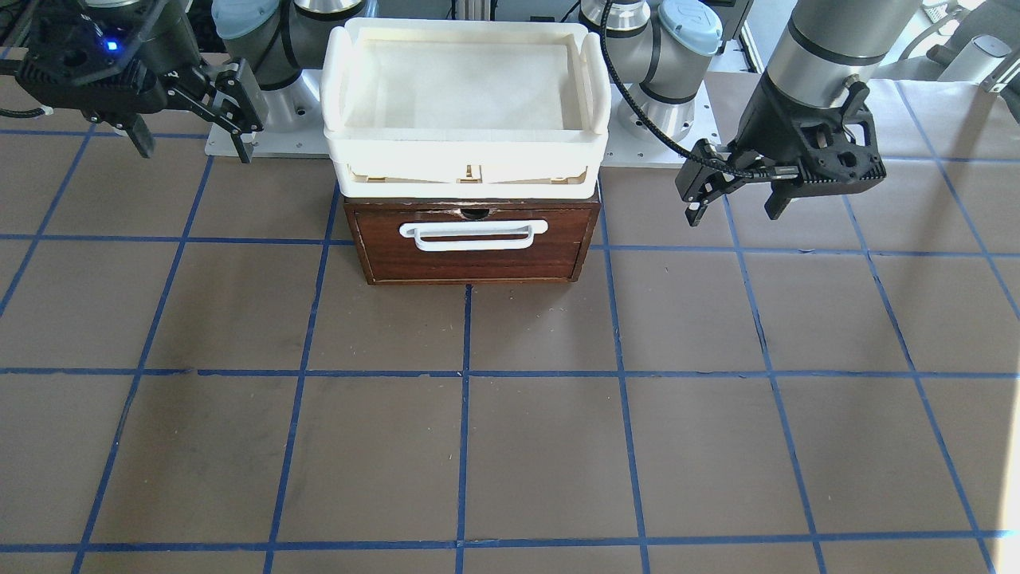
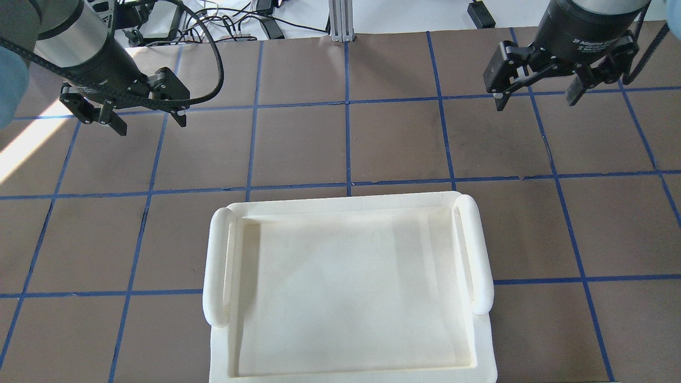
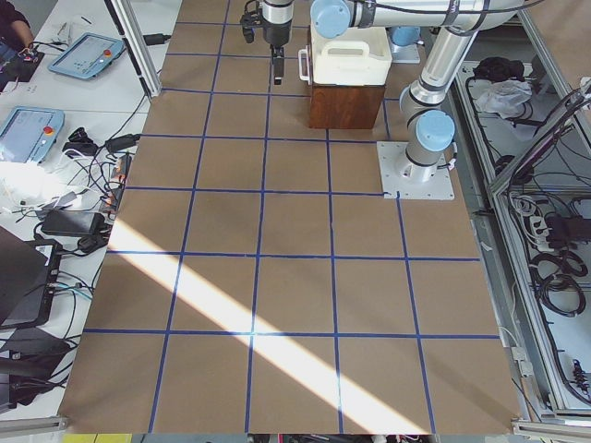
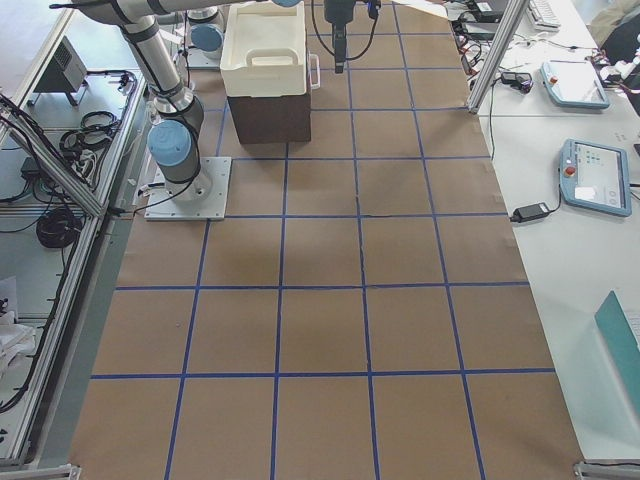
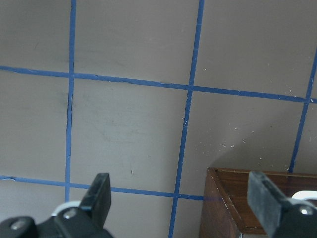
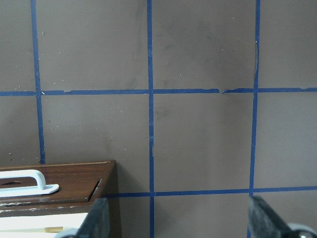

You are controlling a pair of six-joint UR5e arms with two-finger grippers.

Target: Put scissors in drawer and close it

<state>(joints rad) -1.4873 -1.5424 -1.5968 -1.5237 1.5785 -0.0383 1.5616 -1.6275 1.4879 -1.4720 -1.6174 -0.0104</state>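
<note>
The dark brown wooden drawer (image 1: 478,259) stands at the table's robot side, shut flush, with its white bar handle (image 1: 474,235) facing outward. The scissors show in no view. My left gripper (image 1: 733,215) hangs open and empty above the table beside the drawer's side; it also shows in the overhead view (image 2: 150,123). My right gripper (image 1: 195,150) hangs open and empty on the other side (image 2: 536,101). The left wrist view shows a drawer corner (image 5: 228,198) between the open fingers. The right wrist view shows the drawer front (image 6: 74,181) and its handle (image 6: 25,179).
Stacked cream-white plastic trays (image 1: 462,163) sit on top of the drawer box and hide it in the overhead view (image 2: 215,266). The brown table surface (image 1: 510,446) has a blue tape grid. Both arm bases stand behind the box.
</note>
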